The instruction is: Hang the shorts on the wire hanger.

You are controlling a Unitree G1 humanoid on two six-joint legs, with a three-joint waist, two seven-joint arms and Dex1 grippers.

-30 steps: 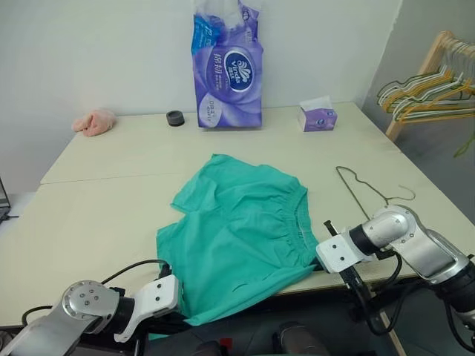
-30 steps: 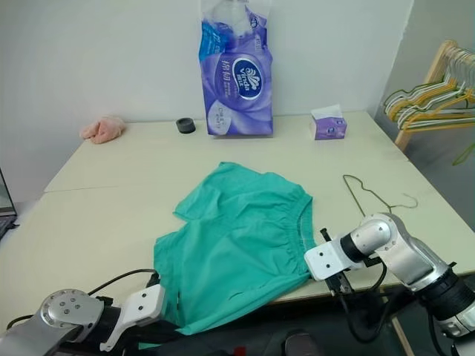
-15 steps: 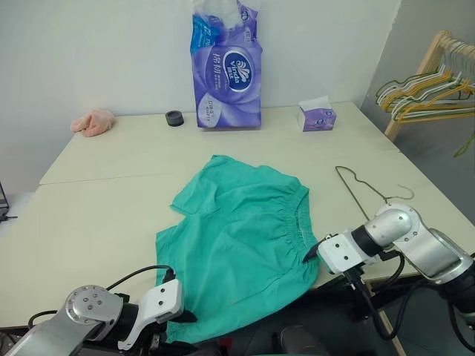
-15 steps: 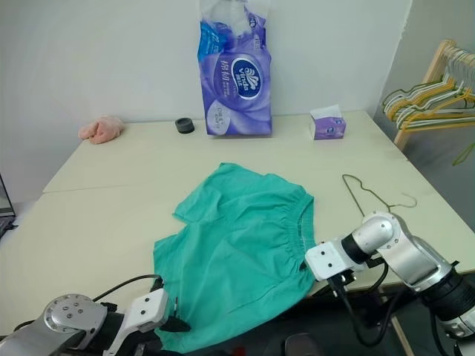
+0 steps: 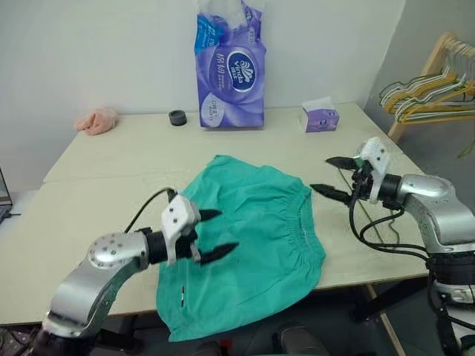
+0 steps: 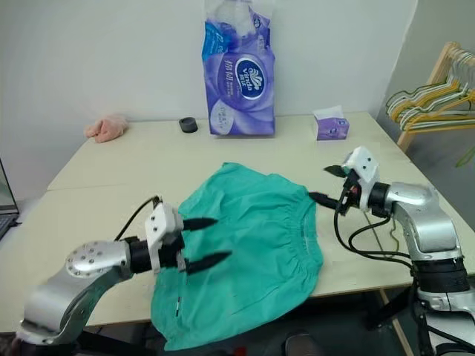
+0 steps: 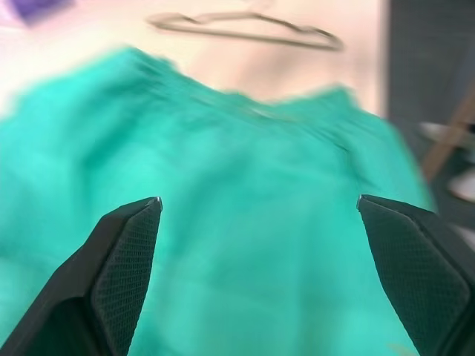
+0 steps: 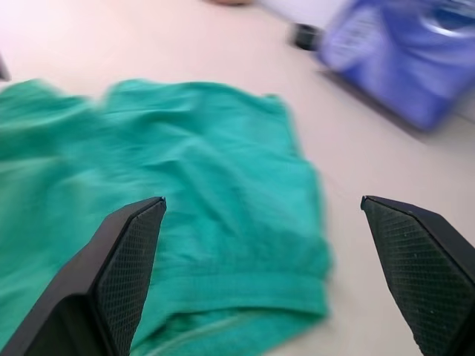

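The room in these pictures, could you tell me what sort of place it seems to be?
Probably a plain indoor test room set up for laundry tasks: a bare table with shorts, a wooden rack of hangers, and a tissue pack.

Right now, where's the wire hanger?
In the left eye view, the wire hanger lies flat on the table, right of the shorts, mostly hidden behind the raised right gripper.

Silver arms, black-tipped end effectors
Left end effector [image 5: 210, 233] and right end effector [image 5: 335, 176]: white housings, pointed textured black fingers, looping black cables.
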